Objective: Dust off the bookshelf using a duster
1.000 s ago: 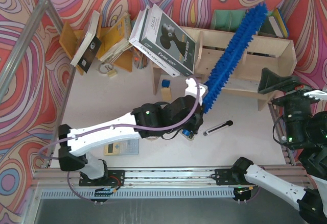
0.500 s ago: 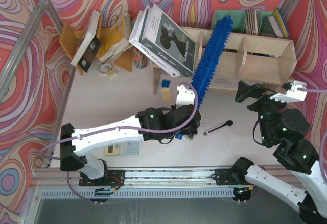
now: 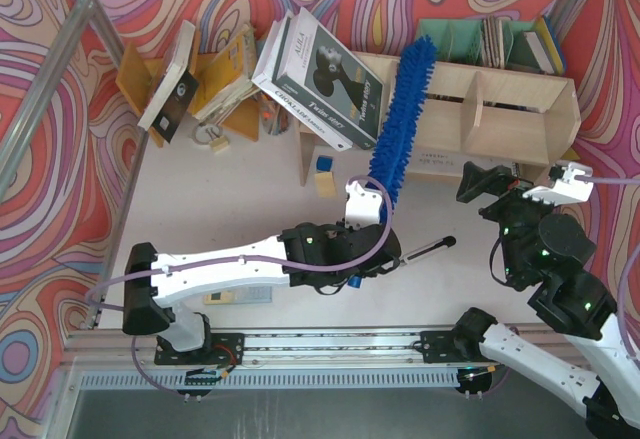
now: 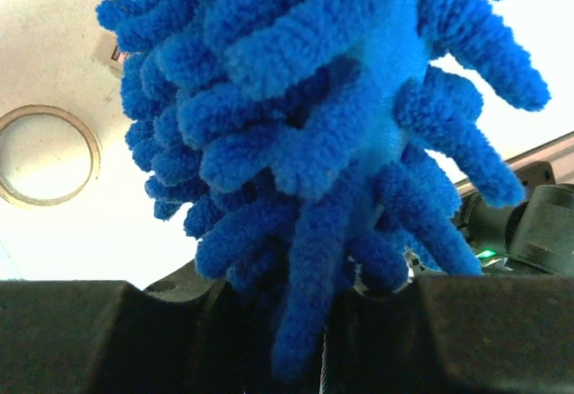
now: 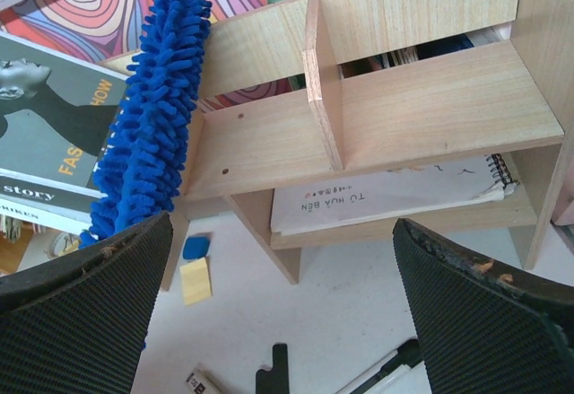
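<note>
The bright-blue fluffy duster [image 3: 403, 114] slants up from my left gripper [image 3: 378, 211] across the left end of the pale plywood bookshelf [image 3: 505, 109], its tip near the back edge. In the left wrist view the duster [image 4: 341, 98] fills the frame, and my left gripper [image 4: 305, 322] is shut on its base. My right gripper [image 3: 520, 184] hovers open in front of the shelf's right half and holds nothing. From the right wrist, the duster [image 5: 152, 125] lies against the left end of the bookshelf [image 5: 421, 107], beyond the open right gripper [image 5: 282, 295].
Large books [image 3: 325, 79] lean on the shelf's left end. An orange-brown book rack [image 3: 215, 84] stands further left, and a green file holder [image 3: 450, 34] behind the shelf. On the table lie a utility knife [image 3: 425, 251], a yellow block [image 3: 325, 184] and a blue cube [image 3: 322, 163]. A notebook [image 5: 386, 197] rests on the lower tier.
The duster has swung left along the shelf top, from its middle to its left end. My right arm has come in from the right edge to the shelf front, still open.
</note>
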Action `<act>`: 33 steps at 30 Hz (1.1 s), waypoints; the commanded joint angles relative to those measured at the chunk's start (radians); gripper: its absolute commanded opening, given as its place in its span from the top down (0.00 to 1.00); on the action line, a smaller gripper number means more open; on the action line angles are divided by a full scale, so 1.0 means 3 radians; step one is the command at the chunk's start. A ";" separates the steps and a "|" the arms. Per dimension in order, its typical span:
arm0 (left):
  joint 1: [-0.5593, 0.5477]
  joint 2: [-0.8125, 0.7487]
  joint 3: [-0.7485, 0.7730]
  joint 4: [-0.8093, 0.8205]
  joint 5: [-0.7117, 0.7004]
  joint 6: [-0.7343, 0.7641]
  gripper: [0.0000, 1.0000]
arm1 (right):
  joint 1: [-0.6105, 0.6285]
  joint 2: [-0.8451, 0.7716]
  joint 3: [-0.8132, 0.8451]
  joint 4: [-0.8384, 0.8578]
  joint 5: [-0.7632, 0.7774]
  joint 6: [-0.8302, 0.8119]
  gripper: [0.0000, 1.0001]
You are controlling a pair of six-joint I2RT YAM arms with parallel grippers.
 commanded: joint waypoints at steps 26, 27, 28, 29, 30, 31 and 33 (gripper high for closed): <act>-0.0324 -0.0097 -0.0175 0.0182 -0.0298 0.0600 1.00 | 0.0014 -0.0102 0.0006 -0.0173 0.0096 0.0156 0.01; -0.0318 -0.0096 -0.0185 0.0207 -0.0285 0.0629 1.00 | 0.0014 -0.0102 0.0007 -0.0175 0.0096 0.0160 0.01; -0.0308 -0.0086 -0.0189 0.0220 -0.0255 0.0644 1.00 | 0.0014 -0.0106 0.0005 -0.0172 0.0096 0.0164 0.01; -0.0288 -0.0068 -0.0190 0.0203 -0.0220 0.0647 1.00 | 0.0014 -0.0108 0.0006 -0.0172 0.0096 0.0168 0.01; -0.0270 -0.0052 -0.0190 0.0182 -0.0175 0.0649 1.00 | 0.0014 -0.0107 0.0007 -0.0178 0.0096 0.0173 0.01; -0.0261 -0.0034 -0.0196 0.0132 -0.0144 0.0656 1.00 | 0.0015 -0.0107 0.0012 -0.0180 0.0095 0.0167 0.01; -0.0250 -0.0019 -0.0237 0.0071 -0.0062 0.0669 1.00 | 0.0014 -0.0104 0.0016 -0.0185 0.0104 0.0161 0.01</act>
